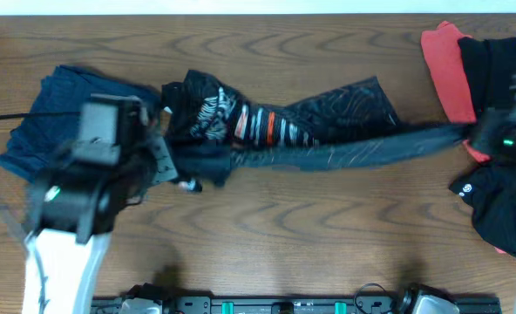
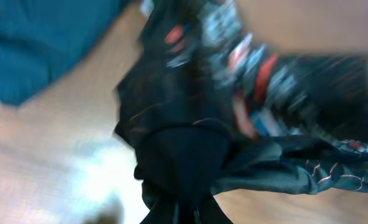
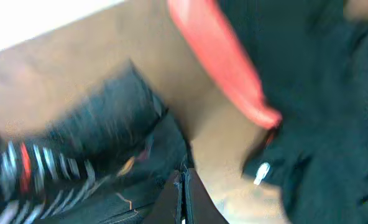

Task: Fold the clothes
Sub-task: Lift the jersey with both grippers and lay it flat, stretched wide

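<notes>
Spreading the black jersey (image 1: 275,131) lengthwise along the middle of the bench (image 1: 284,235), between 2 grips. At the left end, left end effector (image 1: 173,170) closed on bunched cloth; at the right tip, right end effector (image 1: 480,135) clamped on a thin stretched corner, judging by blurred wrist views. Best handled with even tension: lower both ends level, flatten the crumpled lettered part before any fold, and steer clear of the navy garment (image 1: 40,122) at left and the red garment (image 1: 445,70) and black garment (image 1: 493,205) at right.
</notes>
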Action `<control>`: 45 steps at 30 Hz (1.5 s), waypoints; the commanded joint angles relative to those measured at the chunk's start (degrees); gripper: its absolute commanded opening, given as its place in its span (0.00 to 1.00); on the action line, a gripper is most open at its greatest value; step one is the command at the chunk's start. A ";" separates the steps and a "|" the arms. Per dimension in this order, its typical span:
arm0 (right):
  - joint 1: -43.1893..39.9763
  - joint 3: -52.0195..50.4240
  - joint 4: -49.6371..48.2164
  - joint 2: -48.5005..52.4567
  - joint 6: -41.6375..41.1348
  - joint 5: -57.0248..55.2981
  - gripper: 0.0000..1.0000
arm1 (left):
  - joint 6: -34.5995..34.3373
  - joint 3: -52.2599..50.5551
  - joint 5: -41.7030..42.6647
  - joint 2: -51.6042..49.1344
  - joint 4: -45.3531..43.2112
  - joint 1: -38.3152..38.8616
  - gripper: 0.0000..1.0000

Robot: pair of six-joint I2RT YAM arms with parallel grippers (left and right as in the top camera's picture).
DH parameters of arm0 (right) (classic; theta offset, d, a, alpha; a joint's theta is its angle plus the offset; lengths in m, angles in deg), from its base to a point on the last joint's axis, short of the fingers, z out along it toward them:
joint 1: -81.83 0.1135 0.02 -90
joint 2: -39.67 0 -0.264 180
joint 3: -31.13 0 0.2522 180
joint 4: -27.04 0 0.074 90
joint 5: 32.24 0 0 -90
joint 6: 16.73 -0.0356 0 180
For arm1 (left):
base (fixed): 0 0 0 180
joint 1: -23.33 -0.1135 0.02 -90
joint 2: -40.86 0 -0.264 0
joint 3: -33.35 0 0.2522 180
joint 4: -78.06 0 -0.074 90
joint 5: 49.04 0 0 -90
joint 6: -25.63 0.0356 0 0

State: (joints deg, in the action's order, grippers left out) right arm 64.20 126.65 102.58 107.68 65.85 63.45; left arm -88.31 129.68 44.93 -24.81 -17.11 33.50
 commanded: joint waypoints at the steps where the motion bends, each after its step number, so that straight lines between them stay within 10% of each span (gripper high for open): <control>1: -1.81 6.60 0.26 -5.60 0.83 -0.33 0.01 | 1.86 8.04 1.60 3.72 0.22 -0.24 0.06; 12: -4.17 20.20 -3.32 -9.42 0.20 -5.51 0.01 | 1.86 16.72 -1.49 9.60 -7.76 -0.24 0.06; 24: -3.08 20.28 -5.20 4.26 1.95 4.37 0.01 | 1.90 16.68 0.98 -6.16 -12.20 -0.24 0.06; 38: -0.42 21.90 -35.87 24.85 -6.86 1.31 0.01 | -2.03 19.67 6.16 -31.32 -60.00 -3.06 0.06; 45: -2.05 35.28 -29.81 24.17 -7.23 -5.92 0.01 | -6.64 32.37 14.99 -31.28 -65.77 -10.62 0.06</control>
State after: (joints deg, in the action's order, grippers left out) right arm 63.72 155.65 70.37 135.00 60.04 63.84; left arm -92.11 154.53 55.07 -58.99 -82.44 26.68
